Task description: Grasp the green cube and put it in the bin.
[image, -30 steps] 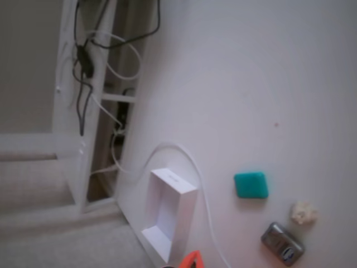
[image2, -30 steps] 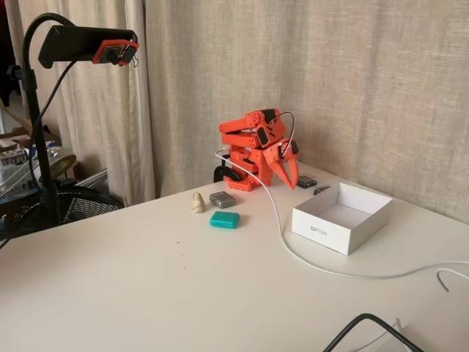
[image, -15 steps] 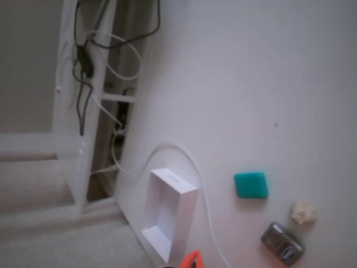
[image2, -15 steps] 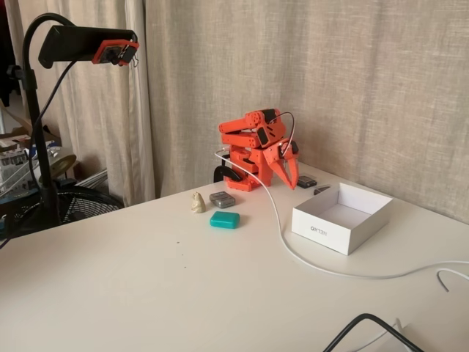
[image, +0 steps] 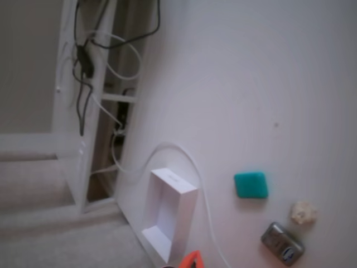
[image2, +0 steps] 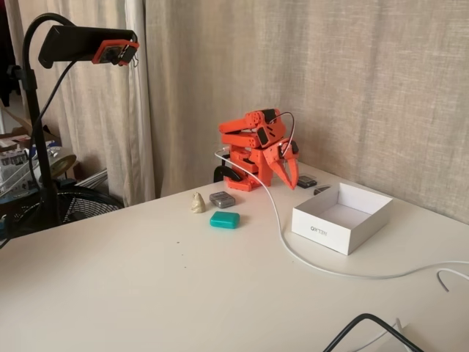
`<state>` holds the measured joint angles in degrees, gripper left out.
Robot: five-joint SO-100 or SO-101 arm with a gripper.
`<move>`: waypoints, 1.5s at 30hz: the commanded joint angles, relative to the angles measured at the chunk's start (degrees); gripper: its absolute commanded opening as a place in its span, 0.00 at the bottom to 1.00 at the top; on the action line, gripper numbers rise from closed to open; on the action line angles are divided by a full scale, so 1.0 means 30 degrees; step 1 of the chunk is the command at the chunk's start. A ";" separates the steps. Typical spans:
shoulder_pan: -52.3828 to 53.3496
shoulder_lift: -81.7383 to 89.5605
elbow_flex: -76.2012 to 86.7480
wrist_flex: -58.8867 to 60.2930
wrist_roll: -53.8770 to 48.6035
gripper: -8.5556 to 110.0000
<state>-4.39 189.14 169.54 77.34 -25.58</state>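
Folding back near the curtain, the orange arm (image2: 256,147) shows whole only in a fixed view, its gripper (image2: 284,174) pointing down, jaws seemingly together; the green cube (image2: 224,219) lies on the table (image2: 146,293), well apart from the bin (image2: 342,216); nothing has moved since earlier; the other fixed view, blurred, cuts off all but an orange tip (image: 192,260).

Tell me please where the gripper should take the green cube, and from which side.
Likely from above, closing on two opposite flat sides of the green cube. It lies flat and low on the table, with free space around it; the grey tin sits just behind.
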 commanded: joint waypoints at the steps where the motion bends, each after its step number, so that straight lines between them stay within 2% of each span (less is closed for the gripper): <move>1: -0.0117 0.0146 -0.0146 -0.0205 -0.0176 0.00; 11: 0.0059 0.0146 -0.0117 -0.0264 -0.0381 0.00; 13: 0.0615 -0.1318 -0.0293 -0.2988 -0.0586 0.02; 18: 0.2520 -0.7559 -0.7148 -0.9023 -0.0557 0.29; 20: 0.3047 -1.1045 -1.2012 -0.9521 0.0381 0.31; 22: 0.3926 -1.5117 -1.8486 -0.7324 0.2109 0.31; 26: 0.6416 -2.2822 -3.1494 0.0205 0.5361 0.31; 31: 0.9258 -2.8477 -3.8525 0.6709 0.7266 0.39; 35: 1.1807 -3.0088 -3.7441 0.8086 0.8906 0.41; 45: 1.6787 -3.2900 -2.8154 0.5742 0.9639 0.42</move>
<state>43.24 90.88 80.86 96.33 3.16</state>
